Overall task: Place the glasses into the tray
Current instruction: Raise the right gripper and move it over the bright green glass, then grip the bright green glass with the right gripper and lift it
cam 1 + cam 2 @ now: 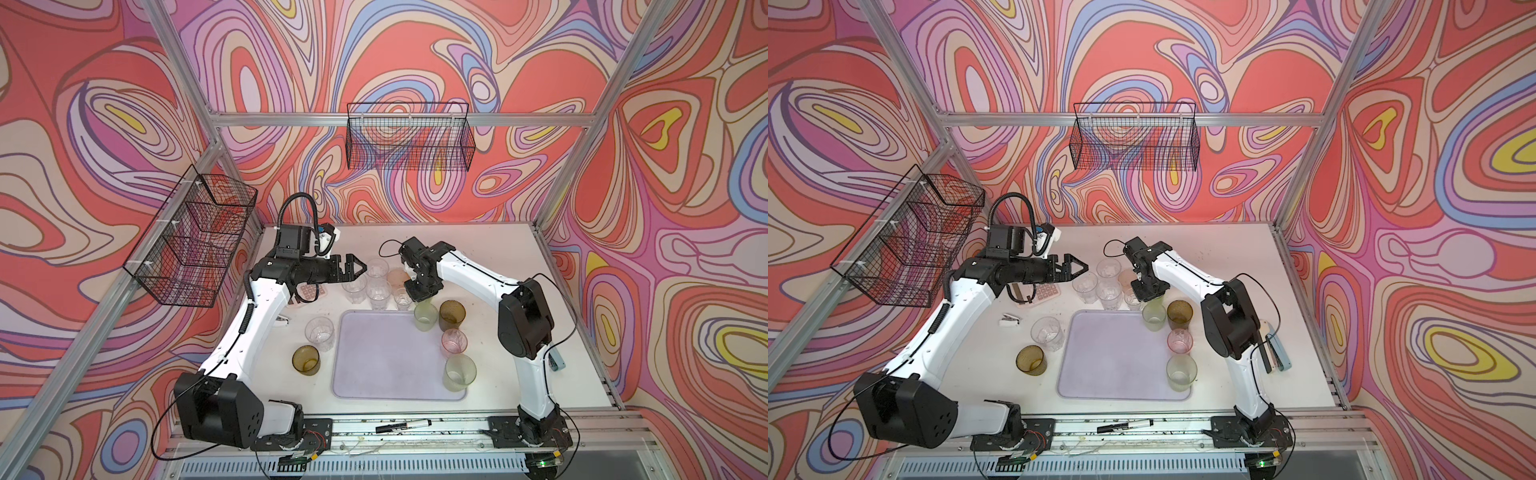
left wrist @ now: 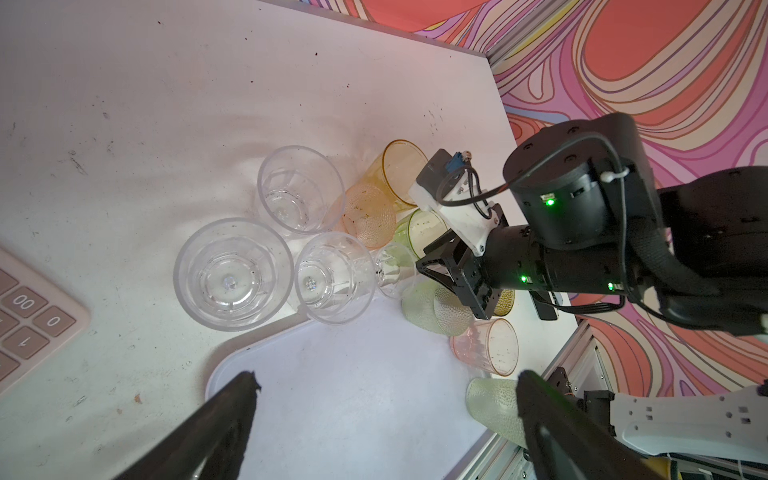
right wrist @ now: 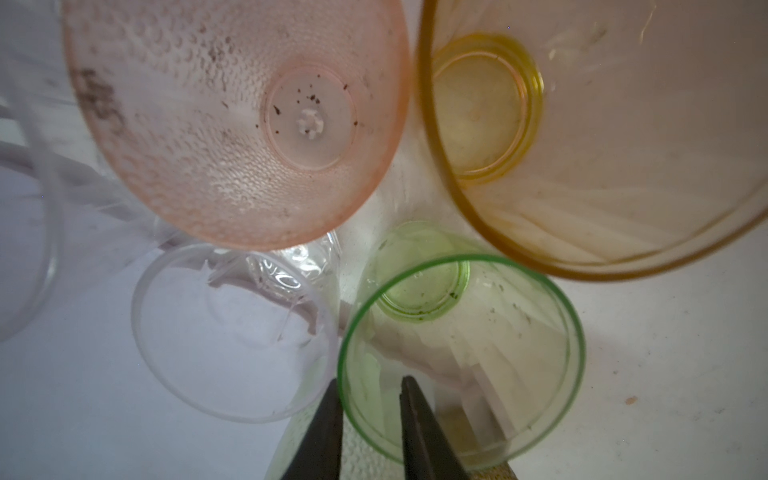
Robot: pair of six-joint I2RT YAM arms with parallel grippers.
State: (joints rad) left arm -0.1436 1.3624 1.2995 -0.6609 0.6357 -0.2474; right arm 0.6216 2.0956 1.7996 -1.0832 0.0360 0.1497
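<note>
The pale lavender tray (image 1: 390,357) lies mid-table with a bare floor. Several glasses stand behind it: clear ones (image 1: 378,293), a peach one (image 3: 232,116) and an amber one (image 3: 602,137). My right gripper (image 3: 370,384) points down over this cluster, open narrowly, one finger inside and one outside the rim of a smooth green glass (image 3: 478,332). Light green (image 1: 424,316), olive-brown (image 1: 452,314), pink (image 1: 454,340) and light green (image 1: 459,372) glasses line the tray's right edge. A clear glass (image 1: 319,332) and an olive one (image 1: 306,360) stand to its left. My left gripper (image 1: 360,266) hovers wide open and holds nothing.
A calculator (image 1: 309,293) lies under my left arm, with a small white stapler (image 1: 282,320) nearby. A marker (image 1: 401,426) rests on the front rail. Black wire baskets hang on the back wall (image 1: 409,137) and the left wall (image 1: 195,241).
</note>
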